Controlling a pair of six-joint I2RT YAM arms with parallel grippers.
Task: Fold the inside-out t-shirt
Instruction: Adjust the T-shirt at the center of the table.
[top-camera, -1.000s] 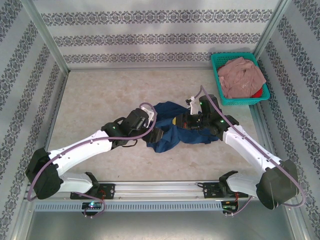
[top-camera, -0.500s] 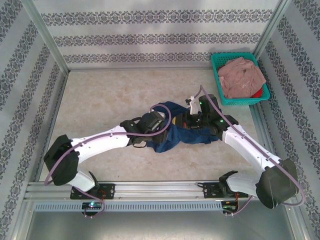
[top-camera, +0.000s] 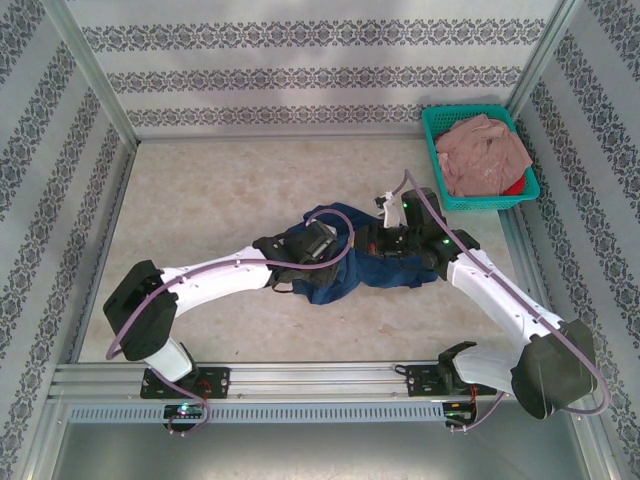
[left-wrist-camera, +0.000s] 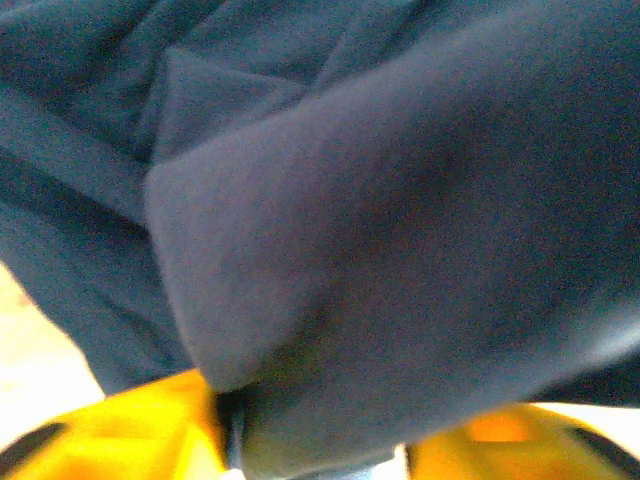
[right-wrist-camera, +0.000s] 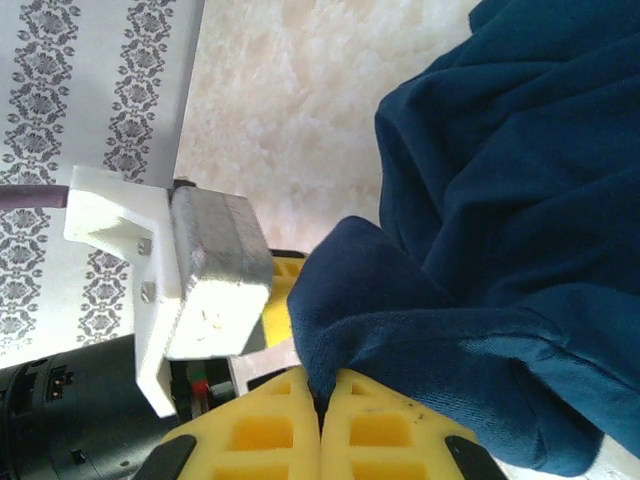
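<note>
The inside-out t-shirt is a dark navy bundle, crumpled at the middle of the table. My left gripper is pushed into its left side. In the left wrist view its yellow fingers stand apart, and a thick fold of the t-shirt bulges between them and hides the tips. My right gripper sits on the bundle's upper right part. In the right wrist view the right gripper is shut, pinching an edge of the t-shirt between its yellow fingers.
A teal basket stands at the back right with a dusty pink garment in it. The marble-patterned table is fenced by patterned walls on three sides. A metal rail runs along the near edge.
My left arm has stretched to the right and driven its gripper further into the shirt's left side. The right arm has kept its hold and not moved.
</note>
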